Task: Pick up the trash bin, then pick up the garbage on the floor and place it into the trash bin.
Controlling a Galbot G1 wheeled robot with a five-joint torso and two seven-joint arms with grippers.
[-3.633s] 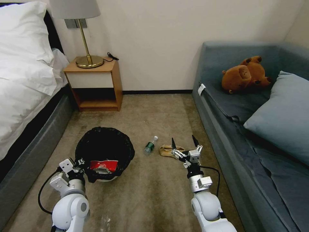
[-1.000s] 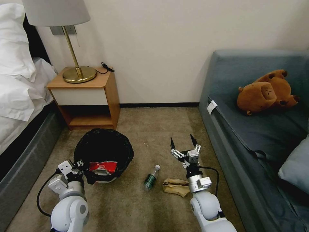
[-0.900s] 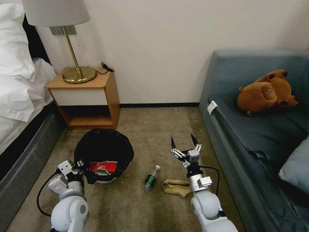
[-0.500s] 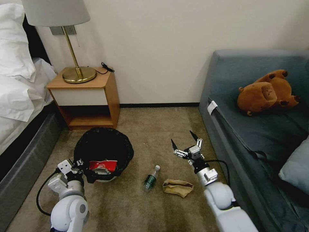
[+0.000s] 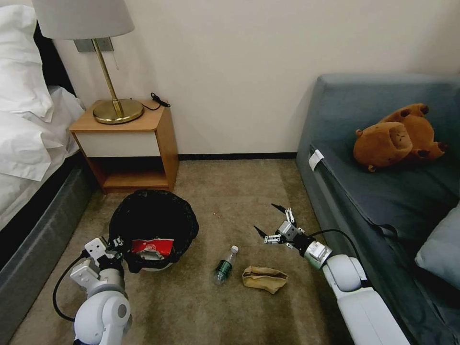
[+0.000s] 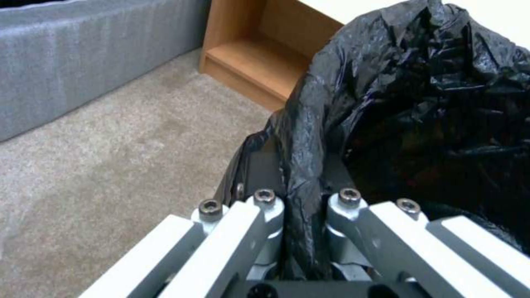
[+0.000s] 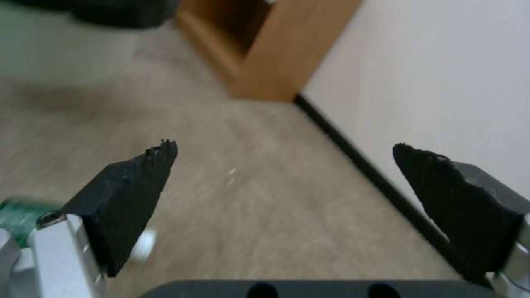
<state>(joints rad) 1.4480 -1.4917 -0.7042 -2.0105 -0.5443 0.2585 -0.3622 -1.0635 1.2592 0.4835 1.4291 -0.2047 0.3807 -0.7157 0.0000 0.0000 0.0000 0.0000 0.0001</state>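
Observation:
The trash bin (image 5: 153, 223), white with a black bag over its rim, hangs at the left with my left gripper (image 5: 116, 245) shut on its near rim. The left wrist view shows that gripper (image 6: 302, 198) pinching the crinkled bag (image 6: 420, 103). Inside the bin lies a red-and-white wrapper (image 5: 153, 247). Garbage on the carpet: a green white-capped bottle (image 5: 224, 266) and a crumpled brown paper bag (image 5: 264, 278). My right gripper (image 5: 264, 217) is open, empty and turned sideways, above and slightly beyond the paper bag. Its wrist view shows the open gripper (image 7: 284, 149) with the bottle (image 7: 16, 209) beside one finger.
A wooden nightstand (image 5: 127, 143) with a brass lamp (image 5: 117, 108) stands just beyond the bin. The bed (image 5: 28, 143) runs along the left. A grey sofa (image 5: 364, 191) with a brown plush toy (image 5: 395, 136) flanks my right arm. Carpet lies open in between.
The view shifted forward earlier, so the bottle and paper bag now show nearer. In the last second my right arm swung out to the right and its open gripper turned sideways and dropped lower.

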